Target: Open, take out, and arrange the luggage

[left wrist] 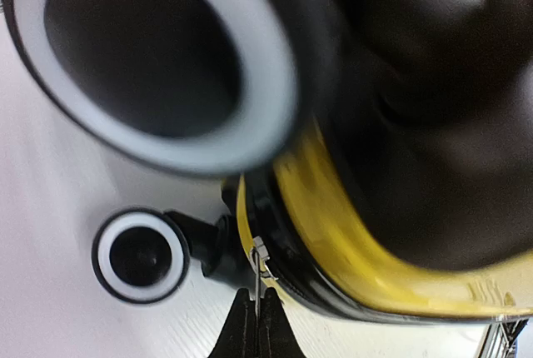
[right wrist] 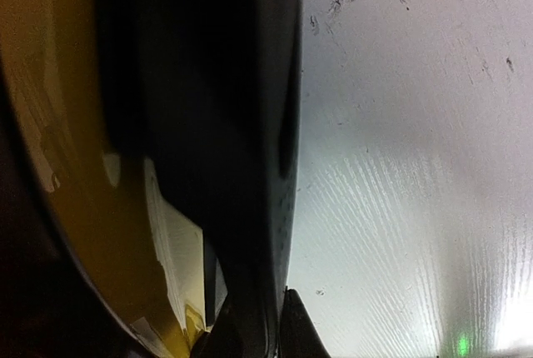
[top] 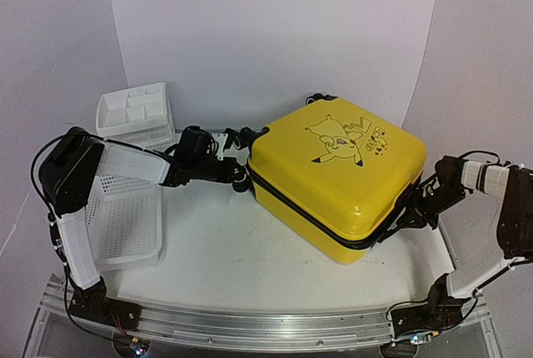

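The luggage (top: 337,171) lies flat and zipped shut on the table (top: 225,250), centre-right. The shell is rigid and glossy and probably slips on its faces, so take hold at the zipper band (right wrist: 250,166) or its pulls. The left gripper (left wrist: 258,312) is clenched on a metal zipper pull (left wrist: 259,260) beside the wheels (left wrist: 140,256). The right gripper (right wrist: 260,316) appears pinched on the carry handle at the opposite edge, though the view there is dark.

Both arms reach inward (elbows bent), left gripper (left wrist: 256,315) pinched shut, right gripper (right wrist: 255,323) nearly closed.
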